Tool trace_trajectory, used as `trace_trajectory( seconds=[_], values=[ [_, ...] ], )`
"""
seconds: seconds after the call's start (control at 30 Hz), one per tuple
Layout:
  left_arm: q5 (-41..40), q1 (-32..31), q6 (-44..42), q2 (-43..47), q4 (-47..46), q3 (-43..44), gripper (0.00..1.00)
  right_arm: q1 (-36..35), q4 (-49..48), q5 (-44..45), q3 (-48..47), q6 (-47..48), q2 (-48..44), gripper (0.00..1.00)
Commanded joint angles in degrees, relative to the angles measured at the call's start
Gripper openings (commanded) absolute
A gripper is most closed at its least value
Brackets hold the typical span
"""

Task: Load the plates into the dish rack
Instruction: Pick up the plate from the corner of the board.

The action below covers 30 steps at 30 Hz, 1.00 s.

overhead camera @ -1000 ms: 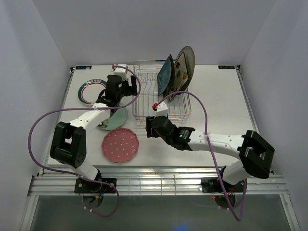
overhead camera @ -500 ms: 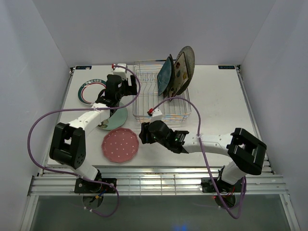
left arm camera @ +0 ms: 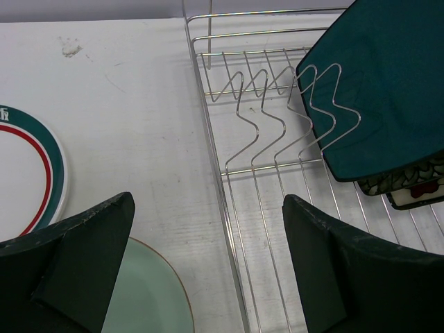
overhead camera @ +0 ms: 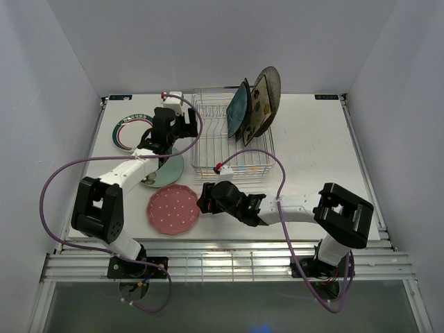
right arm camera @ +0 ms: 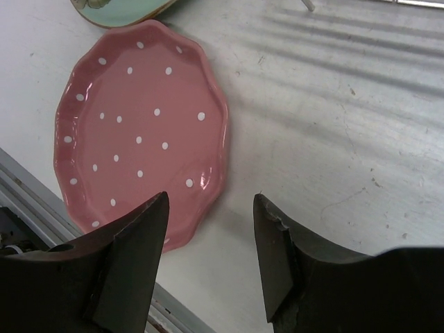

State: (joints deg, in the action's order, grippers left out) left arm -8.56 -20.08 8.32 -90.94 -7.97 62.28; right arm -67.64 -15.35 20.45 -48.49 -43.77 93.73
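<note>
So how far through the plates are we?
Done: the teal plate and others beside it stand in the dish rack. In hand: nothing; the open right gripper hovers at the pink plate. Remaining: that, the mint plate and white teal-rimmed plate, on the table.

White links [overhead camera: 305,206], bulky black joints [overhead camera: 345,215], looping purple cables [overhead camera: 52,182]; left pincer [left arm camera: 208,201] and right pincer [right arm camera: 210,201] matte black.

Plates [overhead camera: 240,108] stand at the right end of the dish rack [overhead camera: 208,133].
</note>
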Motion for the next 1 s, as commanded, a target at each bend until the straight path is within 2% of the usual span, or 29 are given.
trace_trajectory(
  seconds=[0.0,0.23,0.97],
  values=[
    [-0.2,0.2,-0.1,3.0,-0.4,0.5,0.98,-0.4,-4.8,0.8,1.9,-7.0,1.5,0.58],
    [-0.3,0.2,-0.1,2.7,-0.4,0.6,0.98,-0.4,-6.3,0.1,-0.3,-7.7,5.8,0.57],
    [-0.6,0.2,-0.2,3.2,-0.4,0.4,0.98,-0.4,-9.2,1.1,-2.5,-6.2,9.4,0.54]
  ],
)
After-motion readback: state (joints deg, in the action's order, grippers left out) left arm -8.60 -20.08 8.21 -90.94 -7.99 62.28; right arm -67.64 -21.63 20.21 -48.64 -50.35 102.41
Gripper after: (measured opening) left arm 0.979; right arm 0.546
